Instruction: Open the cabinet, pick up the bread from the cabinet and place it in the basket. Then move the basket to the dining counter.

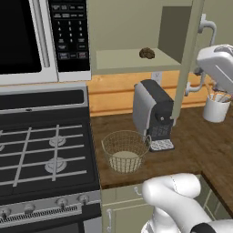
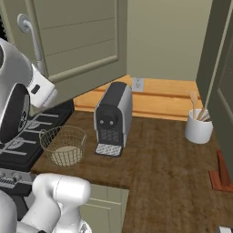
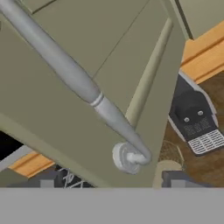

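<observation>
The cabinet door (image 1: 185, 68) stands swung open, seen edge-on in the left base view. On the cabinet's lower shelf lies the bread (image 1: 146, 53), a small dark-brown lump. The tan wire basket (image 1: 125, 150) sits empty on the brown worktop beside the stove, also as basket (image 2: 63, 145). My gripper (image 3: 110, 181) is open, its two dark fingertips far apart just in front of the door's silver bar handle (image 3: 83, 83), touching nothing. My white hand (image 1: 217, 61) hangs by that handle (image 1: 205, 25). The dining counter is out of view.
A grey coffee machine (image 1: 154, 113) stands right behind the basket. The gas stove (image 1: 41, 154) and microwave (image 1: 41, 36) are to the left. A white utensil cup (image 2: 198, 127) sits at the back right. A second cabinet door (image 2: 223, 68) juts out at the right.
</observation>
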